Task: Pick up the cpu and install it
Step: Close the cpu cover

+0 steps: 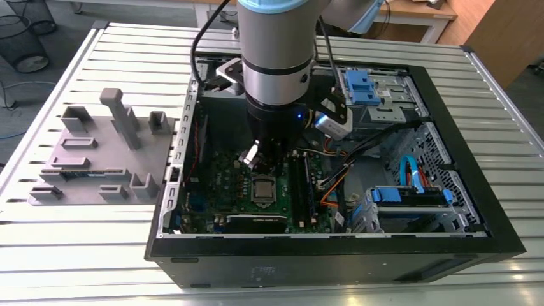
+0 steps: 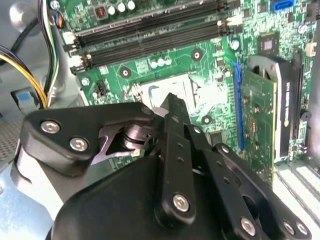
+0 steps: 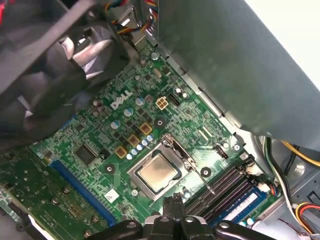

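On the slatted metal bench (image 1: 85, 255), seen in the exterior view, an open computer case (image 1: 476, 236) lies on its side with the green motherboard (image 1: 229, 191) facing up; a grey fixture block (image 1: 102, 153) with upright posts stands beside it, toward the exterior view's left. The robot arm (image 1: 276, 57) reaches straight down into the case, and its end effector (image 1: 270, 158) hangs just above the board, close over the socket.

The first wrist view gives the clearest look at the cpu (image 3: 158, 172): it lies flat in the socket frame (image 3: 176, 148), metal top up, its edges parallel to the frame, with the memory slots (image 3: 227, 187) running alongside. Being square, it has no long axis to speak of. In the exterior view the cpu (image 1: 262, 189) is a small pale square in the middle of the board. In the second wrist view the black linkage of the end effector (image 2: 172, 107) hides only the lower part of the socket, but glare washes out much of the rest, and the chip itself cannot be made out there.

The black fingertips (image 3: 172, 207) sit near the cpu and apart from it, holding nothing. They look drawn close together and are fully closed.
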`<state>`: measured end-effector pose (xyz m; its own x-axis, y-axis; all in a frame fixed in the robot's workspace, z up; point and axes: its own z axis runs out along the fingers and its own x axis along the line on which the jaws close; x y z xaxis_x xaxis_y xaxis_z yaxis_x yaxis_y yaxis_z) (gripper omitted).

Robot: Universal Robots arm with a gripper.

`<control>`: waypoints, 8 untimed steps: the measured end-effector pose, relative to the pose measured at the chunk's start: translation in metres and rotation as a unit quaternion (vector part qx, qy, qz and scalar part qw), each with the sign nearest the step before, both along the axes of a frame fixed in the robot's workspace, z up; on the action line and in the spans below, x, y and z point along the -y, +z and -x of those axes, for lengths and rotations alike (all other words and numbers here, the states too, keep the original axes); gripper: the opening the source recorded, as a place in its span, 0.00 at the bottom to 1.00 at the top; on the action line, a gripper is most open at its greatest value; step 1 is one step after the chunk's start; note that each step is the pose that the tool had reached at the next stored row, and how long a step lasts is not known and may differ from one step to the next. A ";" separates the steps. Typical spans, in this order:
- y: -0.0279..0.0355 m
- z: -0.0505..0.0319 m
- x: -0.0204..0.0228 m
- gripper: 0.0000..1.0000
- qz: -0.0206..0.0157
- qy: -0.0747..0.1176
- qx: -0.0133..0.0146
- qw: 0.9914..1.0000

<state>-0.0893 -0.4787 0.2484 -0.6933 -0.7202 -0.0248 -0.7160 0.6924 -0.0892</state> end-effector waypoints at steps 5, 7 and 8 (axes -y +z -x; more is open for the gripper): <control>0.0000 0.0002 0.0009 0.11 0.000 0.000 0.000 1.000; 0.0000 0.0002 0.0010 0.11 0.000 0.000 0.000 1.000; 0.0000 0.0003 0.0010 0.11 0.000 0.000 0.000 1.000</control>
<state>-0.0897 -0.4797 0.2484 -0.6933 -0.7202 -0.0250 -0.7160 0.6924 -0.0890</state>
